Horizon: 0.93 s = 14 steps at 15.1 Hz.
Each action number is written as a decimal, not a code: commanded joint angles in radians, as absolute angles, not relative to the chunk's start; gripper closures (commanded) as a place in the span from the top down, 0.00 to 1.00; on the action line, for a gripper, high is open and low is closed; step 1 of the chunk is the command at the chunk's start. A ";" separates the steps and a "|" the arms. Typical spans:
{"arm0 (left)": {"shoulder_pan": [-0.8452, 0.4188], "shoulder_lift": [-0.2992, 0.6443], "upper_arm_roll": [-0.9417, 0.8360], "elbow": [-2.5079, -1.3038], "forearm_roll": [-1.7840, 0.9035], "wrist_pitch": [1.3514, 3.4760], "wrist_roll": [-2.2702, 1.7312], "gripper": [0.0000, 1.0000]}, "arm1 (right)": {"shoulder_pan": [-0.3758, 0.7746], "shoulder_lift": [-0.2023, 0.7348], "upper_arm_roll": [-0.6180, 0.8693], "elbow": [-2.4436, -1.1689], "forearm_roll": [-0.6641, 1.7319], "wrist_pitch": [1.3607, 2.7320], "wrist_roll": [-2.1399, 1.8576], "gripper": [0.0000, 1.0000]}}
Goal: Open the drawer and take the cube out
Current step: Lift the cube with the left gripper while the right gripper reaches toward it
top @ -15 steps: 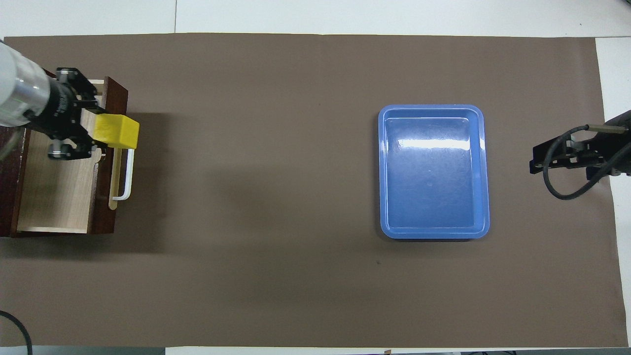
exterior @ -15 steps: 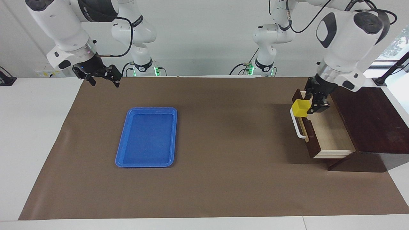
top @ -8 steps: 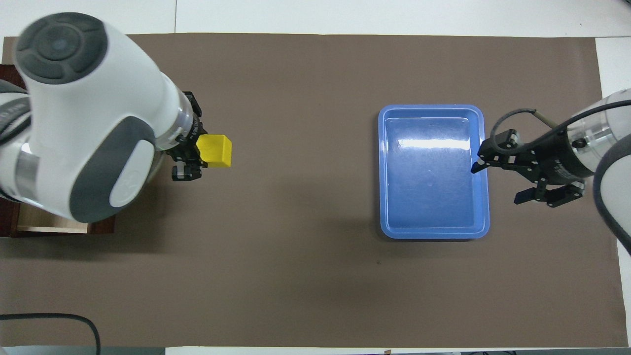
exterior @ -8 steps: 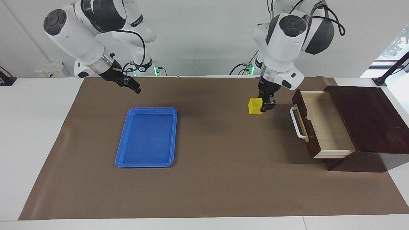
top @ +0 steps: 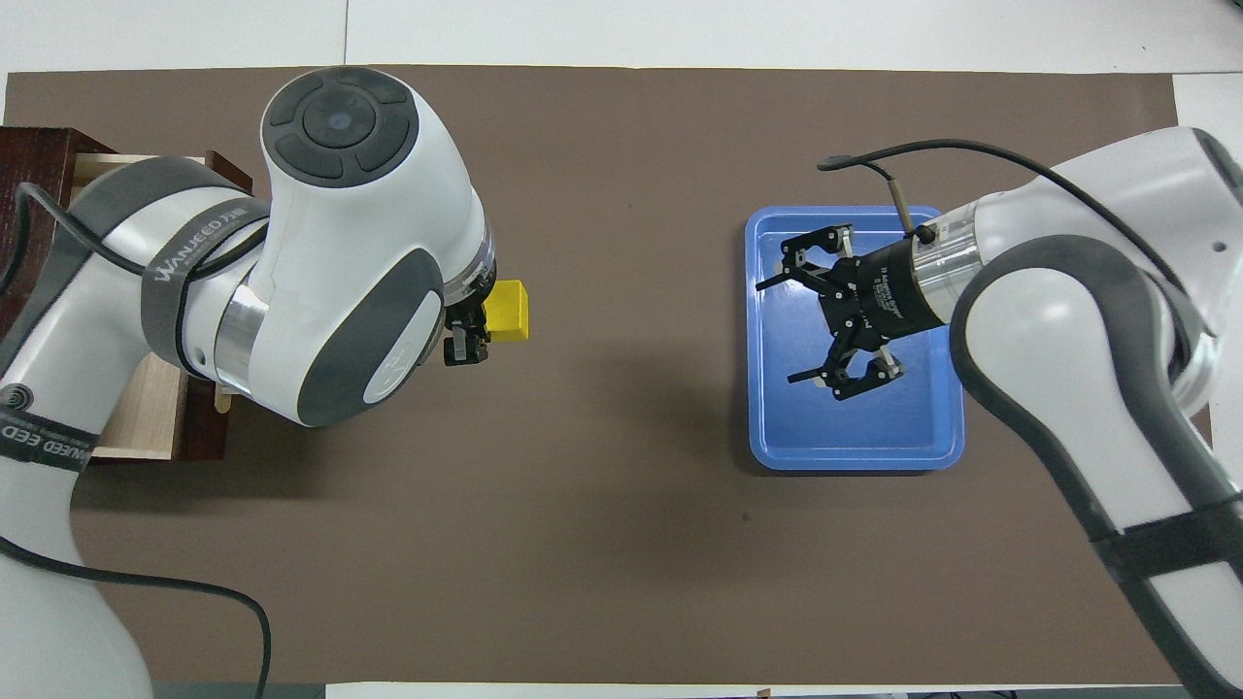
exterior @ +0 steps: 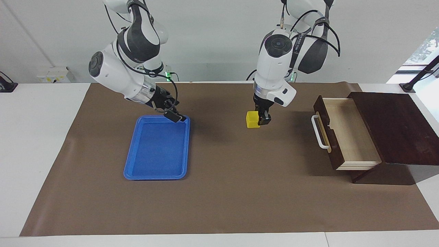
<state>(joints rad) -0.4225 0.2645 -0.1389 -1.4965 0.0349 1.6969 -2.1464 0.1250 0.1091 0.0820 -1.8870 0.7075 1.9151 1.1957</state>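
Observation:
The yellow cube [exterior: 252, 120] [top: 508, 310] hangs over the brown mat between the drawer and the blue tray, with my left gripper [exterior: 260, 119] [top: 478, 323] shut on it. The dark brown drawer [exterior: 346, 137] [top: 146, 432] is pulled out of its dark wooden box [exterior: 394, 127] [top: 39, 155]; its pale interior is bare and its white handle [exterior: 319, 132] faces the table's middle. In the overhead view my left arm covers most of the drawer. My right gripper [exterior: 172, 114] [top: 780, 330] is open and empty over the tray.
The blue tray [exterior: 134, 161] [top: 855, 442] lies on the brown mat [exterior: 240, 192] toward the right arm's end, with nothing in it. The wooden box stands at the left arm's end of the table.
My left arm has carried the cube from over the open drawer out toward the table's middle. My right arm has swung in from its end of the table to over the tray.

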 commanded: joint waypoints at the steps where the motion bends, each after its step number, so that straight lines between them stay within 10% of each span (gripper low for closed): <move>1: -0.434 0.273 -0.126 -1.468 0.041 1.689 -2.161 0.00 | 0.179 0.124 0.081 -1.951 0.855 2.034 1.241 1.00; 14: -0.426 0.272 -0.123 -1.470 0.046 1.700 -2.160 0.00 | 0.426 0.445 0.078 -1.663 1.146 2.250 1.402 1.00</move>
